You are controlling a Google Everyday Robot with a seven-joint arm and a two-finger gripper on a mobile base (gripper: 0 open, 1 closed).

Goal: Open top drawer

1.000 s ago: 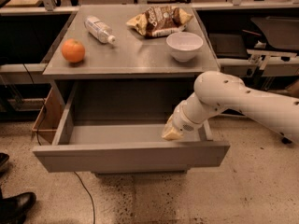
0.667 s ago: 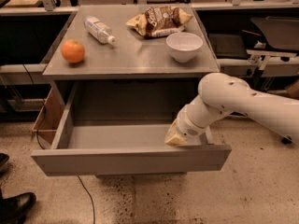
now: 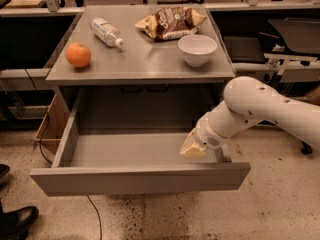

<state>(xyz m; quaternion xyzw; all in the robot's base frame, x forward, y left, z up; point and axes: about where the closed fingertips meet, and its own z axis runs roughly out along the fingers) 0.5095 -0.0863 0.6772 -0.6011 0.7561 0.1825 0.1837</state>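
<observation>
The top drawer (image 3: 140, 179) is a wide grey metal drawer with a flat handleless front. It is pulled far out of the grey cabinet, and its plain grey interior (image 3: 130, 149) is empty. My gripper (image 3: 192, 146) hangs at the end of the white arm (image 3: 260, 109), just inside the drawer near its right front corner, above the front panel's top edge.
On the cabinet top (image 3: 145, 64) lie an orange (image 3: 78, 54), a plastic bottle (image 3: 106, 32) on its side, a chip bag (image 3: 170, 22) and a white bowl (image 3: 197, 49). A cardboard box (image 3: 50, 129) stands left of the cabinet. Black shoes (image 3: 15, 219) are at lower left.
The drawer has slid a little farther out toward the camera. My gripper and arm have moved with it, slightly down and right.
</observation>
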